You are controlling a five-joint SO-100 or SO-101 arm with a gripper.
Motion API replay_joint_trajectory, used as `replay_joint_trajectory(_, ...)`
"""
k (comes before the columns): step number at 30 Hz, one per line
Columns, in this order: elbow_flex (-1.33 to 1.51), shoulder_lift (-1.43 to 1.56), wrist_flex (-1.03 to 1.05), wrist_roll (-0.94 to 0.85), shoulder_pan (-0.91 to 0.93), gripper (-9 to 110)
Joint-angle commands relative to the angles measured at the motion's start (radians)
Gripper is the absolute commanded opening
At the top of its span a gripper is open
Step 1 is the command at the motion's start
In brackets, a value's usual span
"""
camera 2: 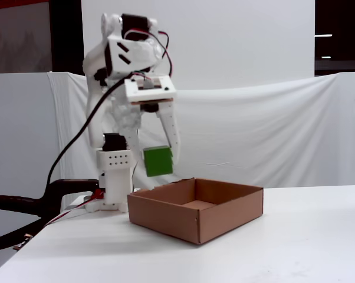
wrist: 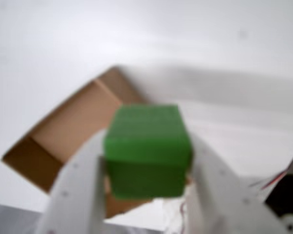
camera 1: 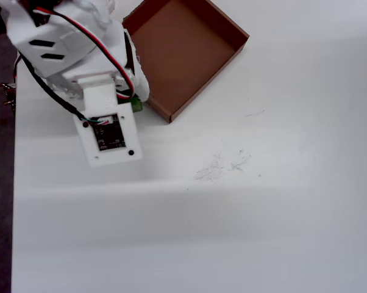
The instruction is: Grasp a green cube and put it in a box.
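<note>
The green cube (wrist: 147,148) is pinched between the two white fingers of my gripper (wrist: 147,163), which is shut on it. In the fixed view the green cube (camera 2: 158,161) hangs in the air above the left rear rim of the box (camera 2: 166,217), held by the gripper (camera 2: 160,165). The box (wrist: 71,127) is a shallow brown cardboard tray, seen behind and below the cube in the wrist view. In the overhead view the box (camera 1: 199,79) sits at the top centre and only a sliver of the green cube (camera 1: 136,105) shows under the arm, by the box's left edge.
The white arm base (camera 2: 115,177) with red and black wires stands left of the box. White cloth behind the table (camera 1: 232,213) forms a backdrop. Faint scuff marks (camera 1: 220,166) lie right of the arm. The table's left edge (camera 1: 13,183) borders dark floor.
</note>
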Motion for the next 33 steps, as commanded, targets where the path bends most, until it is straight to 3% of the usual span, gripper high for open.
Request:
replay_joint_trajectory(1,-0.029,0.060,0.006,0.028,-0.080,14)
replay_joint_trajectory(12,0.275,0.075,-0.218,0.121,-0.330,16)
replay_joint_trajectory(33,0.574,-0.014,-0.580,0.114,-0.434,20)
